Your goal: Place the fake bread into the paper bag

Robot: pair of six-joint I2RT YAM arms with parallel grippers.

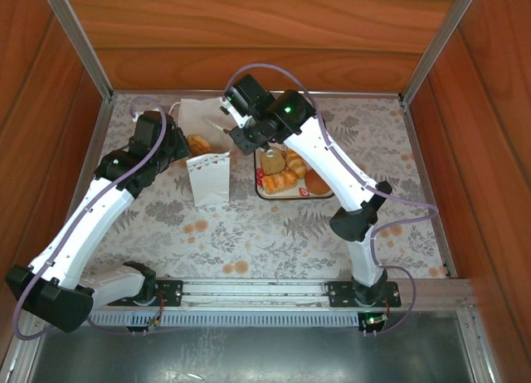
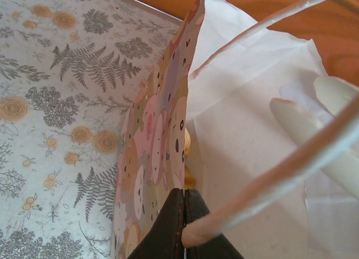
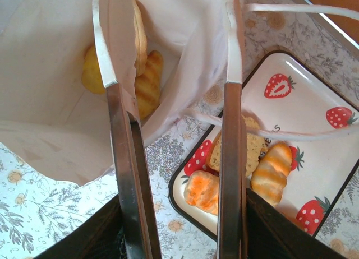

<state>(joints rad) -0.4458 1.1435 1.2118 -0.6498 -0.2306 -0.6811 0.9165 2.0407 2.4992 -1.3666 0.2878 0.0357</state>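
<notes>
paper bag (image 1: 209, 184): upper centre-left of the top view, mouth open, near the far wooden wall (image 1: 249, 35). a narrow strip of floral tablecloth (image 1: 241, 234) separates it from the strawberry tray (image 1: 286, 197) on its right. a broad run of cloth lies below both, toward the arm bases.

fake bread (image 3: 147, 82): the right wrist view looks into the bag at upper left, where three golden pieces lie inside. on the tray at lower right are two orange croissants and a speckled slice, touching. the top view adds a round brown bun (image 1: 315, 182) at the tray's right end.

left gripper (image 2: 184, 225): bottom centre of the left wrist view, fingers pressed together on the bag's rim, where the patterned side meets the white wall. a cord handle (image 2: 291, 163) crosses in front.

right gripper (image 3: 182, 231): fingers bear on the outer faces of the metal tongs (image 3: 231, 158), whose blades stand apart. the left blade reaches into the bag mouth; the right blade crosses the tray's left end.
</notes>
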